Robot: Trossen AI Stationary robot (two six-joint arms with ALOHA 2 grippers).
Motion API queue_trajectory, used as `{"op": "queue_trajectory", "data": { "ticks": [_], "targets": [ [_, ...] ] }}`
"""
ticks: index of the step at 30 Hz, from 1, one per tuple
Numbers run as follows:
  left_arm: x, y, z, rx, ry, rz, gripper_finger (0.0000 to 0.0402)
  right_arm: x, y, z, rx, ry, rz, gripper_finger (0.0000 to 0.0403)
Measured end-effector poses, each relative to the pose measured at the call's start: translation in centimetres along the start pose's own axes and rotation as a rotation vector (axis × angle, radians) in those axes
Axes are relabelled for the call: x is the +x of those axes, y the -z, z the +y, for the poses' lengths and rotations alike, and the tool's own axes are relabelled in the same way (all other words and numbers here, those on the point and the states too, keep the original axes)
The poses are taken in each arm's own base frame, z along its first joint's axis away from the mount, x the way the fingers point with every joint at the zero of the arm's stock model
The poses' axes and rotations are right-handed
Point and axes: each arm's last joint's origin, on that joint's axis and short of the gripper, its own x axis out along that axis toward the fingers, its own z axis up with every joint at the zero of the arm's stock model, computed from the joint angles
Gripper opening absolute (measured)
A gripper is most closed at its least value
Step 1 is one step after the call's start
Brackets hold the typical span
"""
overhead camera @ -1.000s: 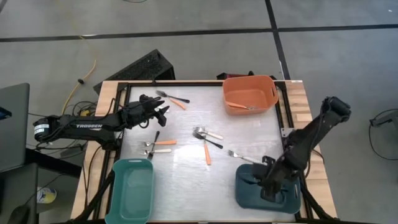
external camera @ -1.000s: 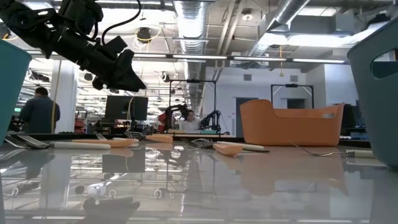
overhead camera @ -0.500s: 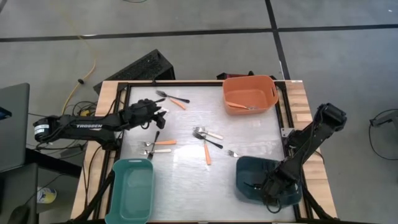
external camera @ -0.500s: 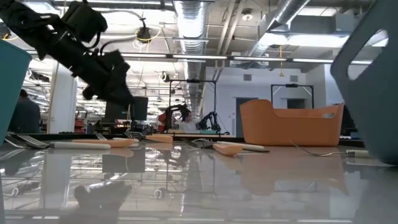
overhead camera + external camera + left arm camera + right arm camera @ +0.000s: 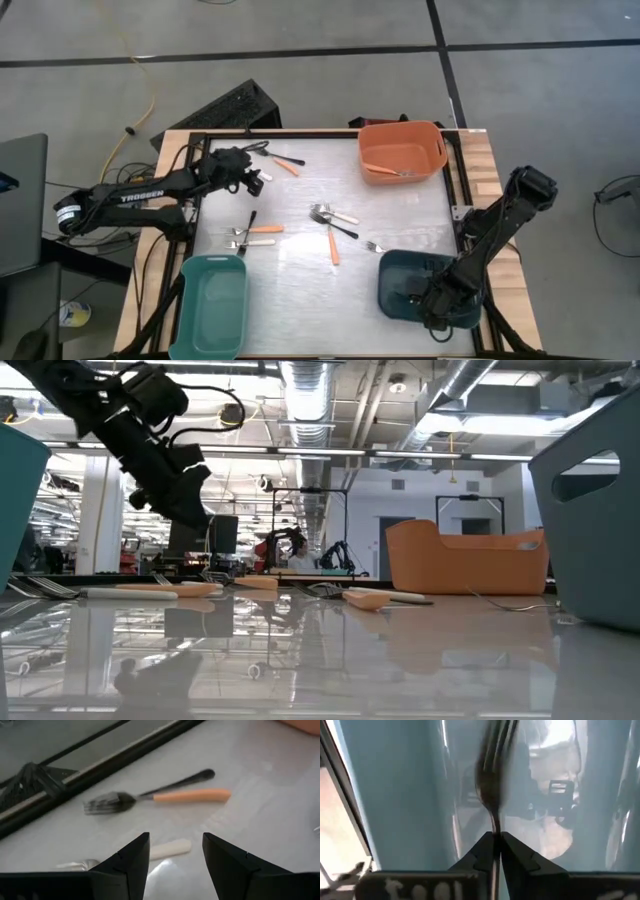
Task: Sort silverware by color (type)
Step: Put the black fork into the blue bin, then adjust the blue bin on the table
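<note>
Silverware lies scattered on the table: three pieces at the far left (image 5: 280, 158), a group in the middle (image 5: 335, 222), and some at the left (image 5: 250, 235). My left gripper (image 5: 257, 180) hovers open by the far-left pieces. Its wrist view shows a white handle (image 5: 172, 848) on the table between the fingers, with a black-handled fork (image 5: 107, 802) and an orange handle (image 5: 192, 796) beyond. My right gripper (image 5: 432, 303) reaches down into the dark teal bin (image 5: 385, 290), shut on a black-handled fork (image 5: 492, 775). My right gripper pinches the fork's thin black handle (image 5: 494, 827) between its two fingertips, coming from above and pointing down into the bin. The fork runs on along the line of the fingers, its blurred head toward the bin's floor. Whether the head touches the floor I cannot tell.
An orange bin (image 5: 440, 150) with a utensil inside stands at the far right. A lighter teal bin (image 5: 190, 300) stands at the near left. One fork head (image 5: 372, 246) lies on the table at the dark bin's far left corner. Black frame rails run along the table's edges.
My right gripper has gone down into the dark teal bin, which tipped and shifted toward the far edge. My left gripper has swung a little toward the far left pieces and tipped more steeply downward, staying open.
</note>
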Motion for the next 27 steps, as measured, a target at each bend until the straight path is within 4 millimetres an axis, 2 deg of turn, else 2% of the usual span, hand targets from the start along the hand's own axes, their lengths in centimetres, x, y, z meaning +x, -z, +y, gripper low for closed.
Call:
{"op": "queue_trajectory", "data": {
  "ticks": [7, 11, 14, 16, 20, 27],
  "targets": [
    [-0.7, -1.8, 0.1, 0.063, -0.001, 0.009, 0.0169, -2.9, -0.4, 0.0, 0.002, -0.039, -0.064, 0.0127],
    [-0.6, -2.0, 0.5, 0.069, -0.01, 0.011, 0.0169, -4.5, -0.6, -0.4, 0.012, -0.079, -0.122, 0.0165],
    [-0.6, -1.9, 0.7, 0.05, -0.006, 0.024, 0.0169, -4.8, -0.8, -0.2, 0.006, -0.114, -0.172, 0.0176],
    [-0.6, -1.9, 0.7, 0.049, -0.008, 0.029, 0.0169, -4.3, -0.9, 0.2, -0.023, -0.122, -0.191, 0.0175],
    [-0.6, -1.9, 0.7, 0.05, -0.012, 0.031, 0.0169, -1.8, -0.7, 1.0, -0.072, -0.078, -0.169, 0.0166],
    [-0.6, -1.9, 0.7, 0.05, -0.012, 0.031, 0.0169, 1.1, 0.1, 2.1, -0.045, -0.012, -0.114, 0.0136]
  ]
}}
